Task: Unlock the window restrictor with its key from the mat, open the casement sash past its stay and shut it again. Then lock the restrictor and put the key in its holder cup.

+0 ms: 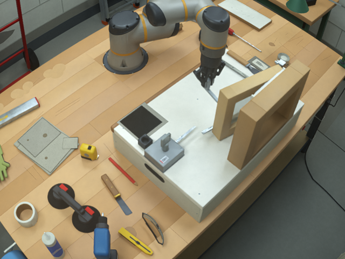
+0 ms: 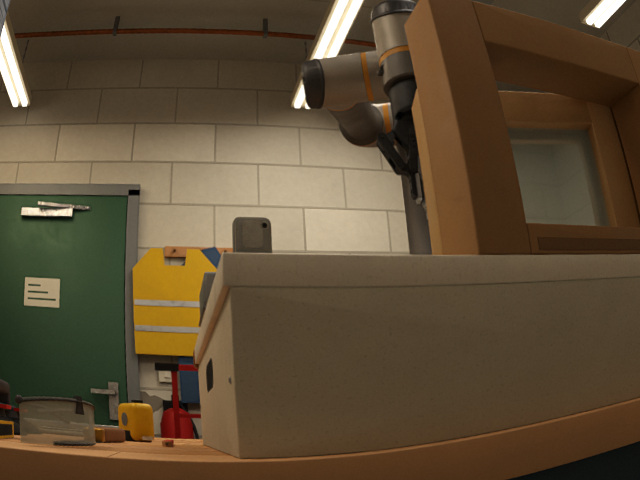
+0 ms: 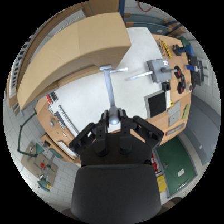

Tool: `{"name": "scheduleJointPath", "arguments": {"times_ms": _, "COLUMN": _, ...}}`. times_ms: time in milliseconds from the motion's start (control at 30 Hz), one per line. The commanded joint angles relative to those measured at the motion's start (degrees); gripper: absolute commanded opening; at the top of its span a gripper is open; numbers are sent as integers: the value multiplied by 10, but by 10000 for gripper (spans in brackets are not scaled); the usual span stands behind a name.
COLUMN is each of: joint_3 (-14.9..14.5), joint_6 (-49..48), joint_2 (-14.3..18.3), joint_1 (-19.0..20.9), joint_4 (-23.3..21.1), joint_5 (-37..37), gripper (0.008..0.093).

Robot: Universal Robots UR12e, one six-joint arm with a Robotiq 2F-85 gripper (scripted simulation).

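Observation:
The wooden casement sash [image 1: 239,101] stands swung out from its outer frame [image 1: 270,111] on the white base, hinged at the far end. A grey handle rod [image 3: 109,86] sticks out from the sash's free edge, and my gripper [image 1: 208,81] is closed on the rod's knob end [image 3: 113,118], behind the sash. The key [image 1: 166,140] stands upright in the grey restrictor lock block [image 1: 164,154] at the base's front left. Two metal restrictor arm pieces [image 1: 186,133] [image 1: 207,130] lie apart between the block and the sash. The black holder cup [image 1: 145,141] sits beside the block, and the dark mat [image 1: 141,120] is bare.
A paper tape roll [image 1: 25,214] stands at the bench's front left corner, near a suction lifter [image 1: 73,206], blue bottle [image 1: 101,242], utility knife [image 1: 135,240], safety glasses [image 1: 153,228], chisel [image 1: 115,193], pencil [image 1: 122,171] and yellow tape measure [image 1: 89,151]. The arm's base [image 1: 124,41] stands behind the white box.

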Motion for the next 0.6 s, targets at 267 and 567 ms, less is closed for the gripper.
{"name": "scheduleJointPath", "arguments": {"times_ms": 267, "joint_3": -13, "joint_6": -31, "joint_2": 14, "joint_1": -2, "joint_4": -3, "joint_5": 0, "gripper": 80}}
{"name": "scheduleJointPath", "arguments": {"times_ms": 567, "joint_3": -25, "joint_6": -60, "joint_2": 28, "joint_1": -3, "joint_4": -5, "joint_5": 0, "gripper": 80}}
